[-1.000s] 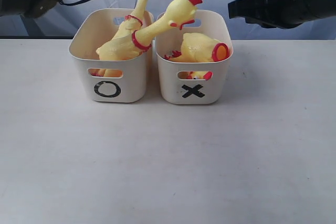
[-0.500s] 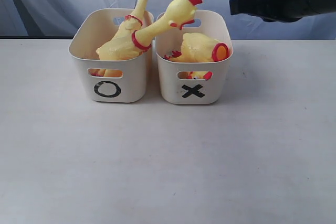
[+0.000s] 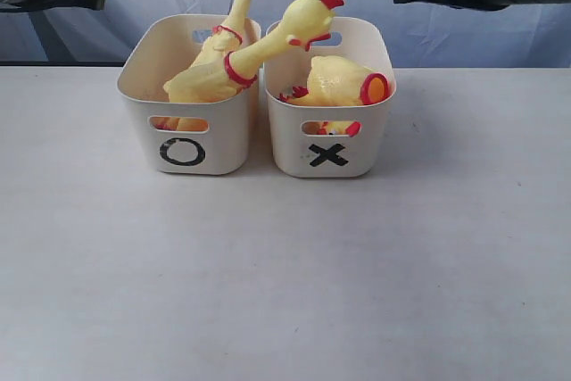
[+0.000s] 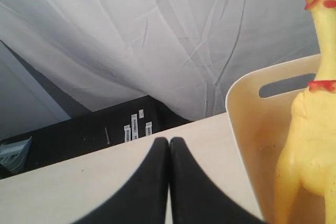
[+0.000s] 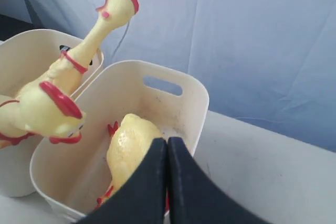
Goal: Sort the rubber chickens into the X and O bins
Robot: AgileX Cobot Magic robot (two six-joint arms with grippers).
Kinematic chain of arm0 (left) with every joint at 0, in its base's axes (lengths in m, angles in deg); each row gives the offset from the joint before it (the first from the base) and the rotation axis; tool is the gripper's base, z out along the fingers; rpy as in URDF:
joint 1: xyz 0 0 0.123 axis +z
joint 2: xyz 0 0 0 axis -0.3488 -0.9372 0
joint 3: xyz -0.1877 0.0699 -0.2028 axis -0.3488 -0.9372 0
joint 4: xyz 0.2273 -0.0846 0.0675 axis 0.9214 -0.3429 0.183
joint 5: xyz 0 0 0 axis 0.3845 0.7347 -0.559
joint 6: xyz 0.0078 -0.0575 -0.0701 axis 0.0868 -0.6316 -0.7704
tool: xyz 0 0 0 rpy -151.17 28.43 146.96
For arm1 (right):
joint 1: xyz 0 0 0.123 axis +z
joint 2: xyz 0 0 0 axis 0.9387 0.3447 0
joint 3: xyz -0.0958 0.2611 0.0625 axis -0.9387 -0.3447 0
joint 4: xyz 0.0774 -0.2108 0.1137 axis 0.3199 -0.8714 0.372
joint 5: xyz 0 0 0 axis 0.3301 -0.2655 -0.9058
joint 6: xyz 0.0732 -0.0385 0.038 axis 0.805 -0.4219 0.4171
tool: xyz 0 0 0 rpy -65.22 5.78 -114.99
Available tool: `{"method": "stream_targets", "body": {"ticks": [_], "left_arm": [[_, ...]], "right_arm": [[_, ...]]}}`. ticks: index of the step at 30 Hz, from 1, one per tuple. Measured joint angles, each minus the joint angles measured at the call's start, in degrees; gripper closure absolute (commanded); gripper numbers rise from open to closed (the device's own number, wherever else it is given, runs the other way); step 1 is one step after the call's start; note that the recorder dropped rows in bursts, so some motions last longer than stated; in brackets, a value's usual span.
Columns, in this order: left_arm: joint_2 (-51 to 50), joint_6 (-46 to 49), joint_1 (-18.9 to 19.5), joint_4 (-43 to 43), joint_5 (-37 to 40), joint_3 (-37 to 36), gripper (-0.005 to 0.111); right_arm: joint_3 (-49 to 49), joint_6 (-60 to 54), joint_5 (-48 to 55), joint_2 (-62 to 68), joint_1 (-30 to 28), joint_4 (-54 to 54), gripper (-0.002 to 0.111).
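Rubber chickens lie in the O bin and X bin; left end effector and right end effector are clenched, empty.

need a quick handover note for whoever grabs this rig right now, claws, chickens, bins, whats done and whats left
Left claw: shut, empty, high and clear of the bins.
Right claw: shut, empty, up to the right of the X bin.
O bin: upright chicken and leaning chicken, its head hanging over the X bin.
X bin: headless body; loose head shows through the handle slot.
Done: all four pieces binned.
Left: probably nothing; maybe tuck in the leaning chicken.
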Motion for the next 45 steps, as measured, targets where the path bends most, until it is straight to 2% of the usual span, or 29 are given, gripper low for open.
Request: {"method": "stream_targets", "body": {"ticks": [4, 8, 12, 14, 16, 21, 32, 37, 41, 45], "left_arm": [[9.8, 0.0, 0.0, 0.6, -0.1, -8.1, 0.107], [22.2, 0.0, 0.0, -1.0, 0.2, -17.7, 0.107], [31.0, 0.0, 0.0, -5.4, 1.8, -22.6, 0.107], [34.7, 0.0, 0.0, -6.7, 5.1, -24.0, 0.107], [39.7, 0.0, 0.0, -7.4, 15.8, -24.6, 0.107], [43.8, 0.0, 0.0, -7.9, 29.5, -24.7, 0.107], [44.8, 0.0, 0.0, -8.2, 30.4, -24.7, 0.107], [47.7, 0.0, 0.0, -8.2, 30.8, -24.7, 0.107], [55.4, 0.0, 0.0, -8.2, 30.8, -24.7, 0.107], [63.4, 0.0, 2.5, -8.2, 30.9, -24.7, 0.107]], "right_arm": [[0.0, 0.0, -4.2, 0.0, 0.0, -3.7, 0.109], [0.0, 0.0, 0.3, 0.0, 0.0, -2.2, 0.109], [0.0, 0.0, 0.4, 0.0, 0.0, -2.1, 0.109], [0.0, 0.0, 0.5, 0.0, 0.0, -2.1, 0.109], [0.0, 0.0, 0.5, 0.0, 0.0, -1.6, 0.109], [0.0, 0.0, 0.6, 0.0, 0.0, -1.5, 0.109], [0.0, 0.1, 1.3, -2.7, 0.0, -1.1, 0.109], [0.0, 0.1, 1.1, -16.8, 0.0, -1.1, 0.109], [0.0, 0.1, -0.4, -29.9, 0.0, -1.1, 0.109], [0.0, 0.1, -1.1, -38.8, -0.6, -1.1, 0.109]]}}
